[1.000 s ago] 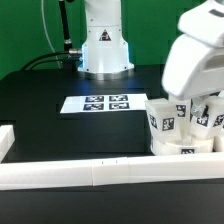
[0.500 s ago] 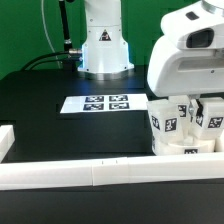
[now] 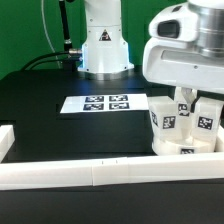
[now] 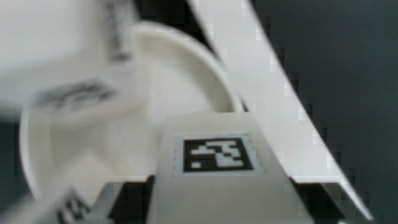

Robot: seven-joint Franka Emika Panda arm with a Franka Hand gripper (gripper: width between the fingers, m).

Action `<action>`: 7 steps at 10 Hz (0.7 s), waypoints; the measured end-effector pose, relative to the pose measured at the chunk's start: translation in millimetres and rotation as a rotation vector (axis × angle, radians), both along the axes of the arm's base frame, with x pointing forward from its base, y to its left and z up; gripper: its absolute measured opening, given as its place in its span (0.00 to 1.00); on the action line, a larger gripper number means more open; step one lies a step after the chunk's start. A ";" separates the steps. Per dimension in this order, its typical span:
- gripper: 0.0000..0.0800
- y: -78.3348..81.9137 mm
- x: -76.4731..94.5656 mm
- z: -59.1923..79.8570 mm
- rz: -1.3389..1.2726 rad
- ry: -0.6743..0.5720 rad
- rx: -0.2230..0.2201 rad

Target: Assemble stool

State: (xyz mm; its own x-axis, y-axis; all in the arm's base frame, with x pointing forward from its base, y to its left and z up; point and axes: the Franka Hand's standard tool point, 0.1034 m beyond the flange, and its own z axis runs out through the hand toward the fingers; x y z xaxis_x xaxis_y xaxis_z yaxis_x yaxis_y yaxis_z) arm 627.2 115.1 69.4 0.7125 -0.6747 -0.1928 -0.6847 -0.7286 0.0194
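Wrist view shows the gripper [image 4: 217, 195] half-spread, pinching a tagged leg block [image 4: 221, 153].

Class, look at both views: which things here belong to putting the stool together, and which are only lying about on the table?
Belong to the job:
- round seat, white disc
- leg blocks standing on it, e.g. leg block, tagged
- the hand, down among the legs

Just lying about:
- marker board, flat on the table
- white border rail at the near edge
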 end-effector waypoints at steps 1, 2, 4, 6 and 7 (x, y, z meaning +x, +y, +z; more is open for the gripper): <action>0.42 2.8 -2.1 0.2 -0.038 -0.013 -0.009; 0.42 3.8 -1.6 0.3 -0.077 -0.008 -0.014; 0.42 3.7 -0.9 0.6 -0.235 0.008 -0.035; 0.42 -0.8 -0.1 1.1 -0.568 0.048 -0.053; 0.42 -3.3 2.2 0.3 -0.764 0.042 -0.038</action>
